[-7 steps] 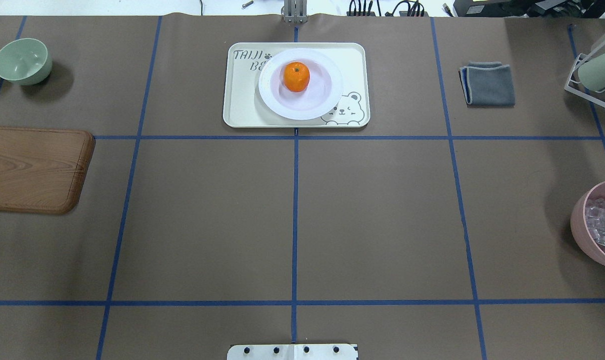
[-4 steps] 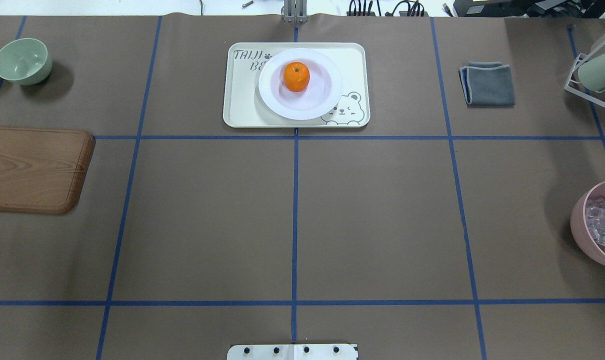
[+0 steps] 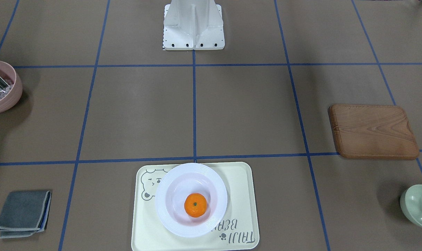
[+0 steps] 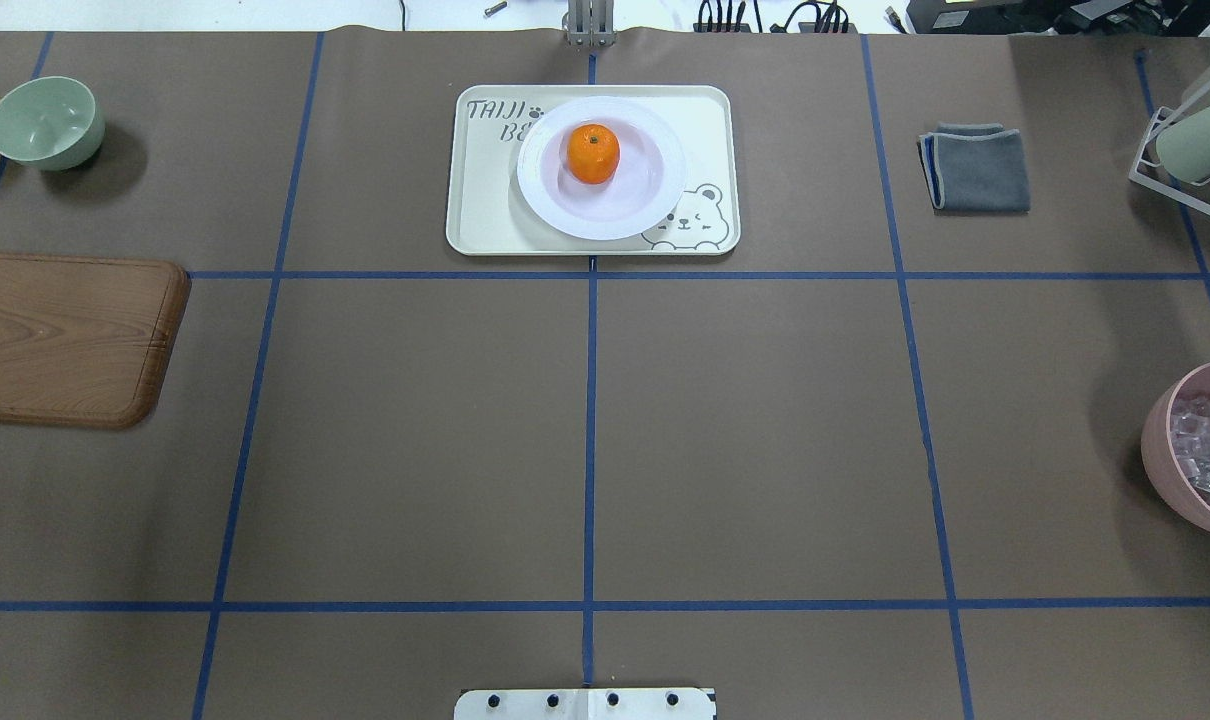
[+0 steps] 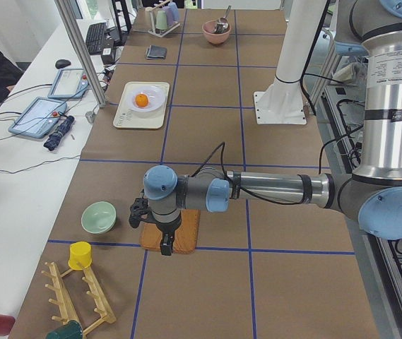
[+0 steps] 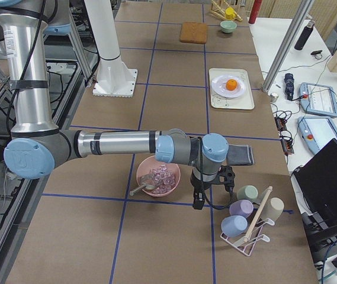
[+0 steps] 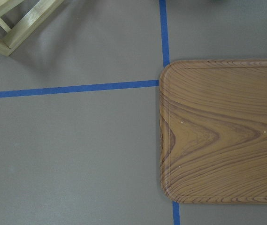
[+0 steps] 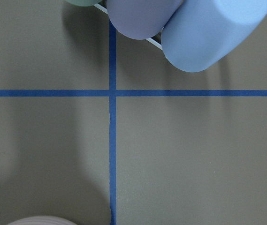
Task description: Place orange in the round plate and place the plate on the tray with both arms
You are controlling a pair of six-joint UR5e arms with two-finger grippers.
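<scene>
The orange [image 4: 593, 153] sits in the middle of the white round plate [image 4: 665, 185], and the plate rests on the cream bear tray [image 4: 480, 200] at the table's far centre. The front-facing view shows the same: orange [image 3: 195, 205], plate [image 3: 162, 200], tray [image 3: 239, 195]. Both arms are far from it. The left gripper [image 5: 165, 244] hangs over the wooden board at the table's left end. The right gripper [image 6: 196, 201] hangs between the pink bowl and the cup rack at the right end. Both are open.
A wooden board [image 4: 65, 335] and a green bowl [image 4: 45, 122] lie at the left. A folded grey cloth [image 4: 977, 168], a cup rack [image 4: 1190, 150] and a pink bowl [image 4: 1180, 450] holding clear pieces are at the right. The robot's base plate [image 4: 585, 704] is at the near edge.
</scene>
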